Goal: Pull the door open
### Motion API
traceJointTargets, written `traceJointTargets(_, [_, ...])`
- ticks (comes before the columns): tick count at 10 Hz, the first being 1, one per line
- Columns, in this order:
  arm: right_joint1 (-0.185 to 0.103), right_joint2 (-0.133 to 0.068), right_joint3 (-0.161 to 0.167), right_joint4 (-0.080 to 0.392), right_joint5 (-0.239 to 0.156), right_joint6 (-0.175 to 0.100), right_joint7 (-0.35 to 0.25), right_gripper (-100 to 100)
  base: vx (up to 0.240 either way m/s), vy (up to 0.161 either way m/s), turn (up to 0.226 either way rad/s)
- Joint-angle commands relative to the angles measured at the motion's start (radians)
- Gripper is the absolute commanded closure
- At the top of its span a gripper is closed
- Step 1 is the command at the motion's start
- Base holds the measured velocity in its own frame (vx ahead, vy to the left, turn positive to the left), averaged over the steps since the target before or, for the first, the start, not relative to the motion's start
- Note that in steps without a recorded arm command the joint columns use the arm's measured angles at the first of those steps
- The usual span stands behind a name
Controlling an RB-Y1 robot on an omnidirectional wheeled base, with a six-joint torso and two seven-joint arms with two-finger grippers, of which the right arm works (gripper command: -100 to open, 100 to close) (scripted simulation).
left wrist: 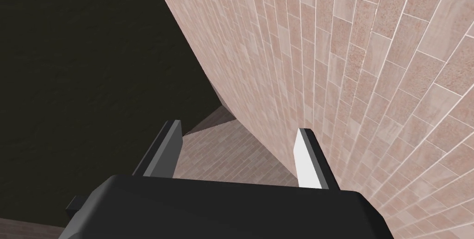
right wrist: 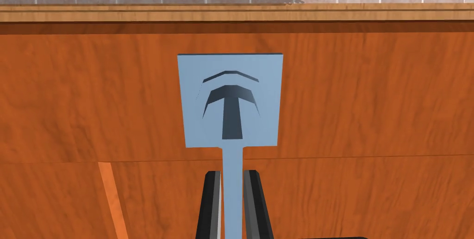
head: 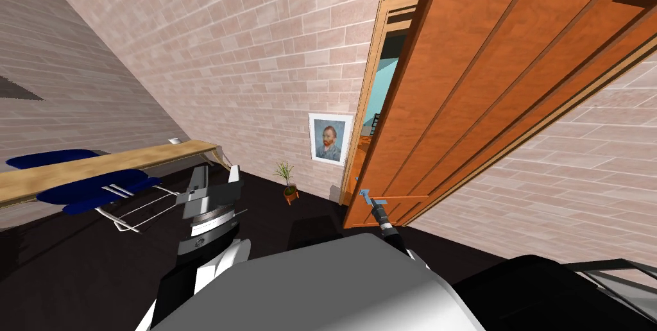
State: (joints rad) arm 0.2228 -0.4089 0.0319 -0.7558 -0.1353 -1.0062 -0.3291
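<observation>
The blue handle (right wrist: 232,155) of the ajar door (right wrist: 370,102) is pinched by the right gripper (right wrist: 232,172); fingers of the left gripper (left wrist: 238,132) are spread wide.

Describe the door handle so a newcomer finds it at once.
Find the orange-brown wooden door ajar in the pink brick wall. Near its free edge sits a pale blue square plate with a slim lever, the door's only blue part, pinched by the right gripper.
</observation>
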Motion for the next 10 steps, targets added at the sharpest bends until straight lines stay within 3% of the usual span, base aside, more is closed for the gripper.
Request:
traceJointTargets(1, [-0.002,-0.008,0.004,0.028,0.001,-0.03,-0.009,100,-0.072,-0.002,0.037])
traceJointTargets(6, [0.042,-0.041,0.029,0.042,0.011,-0.106,-0.047,100,-0.145,-0.04,0.118])
traceJointTargets(7, [0.037,-0.036,0.026,0.031,0.01,-0.09,-0.04,100,-0.078,-0.012,0.011])
traceJointTargets(10, [-0.015,-0.03,0.044,0.072,0.007,-0.08,-0.036,100,-0.181,-0.037,0.087])
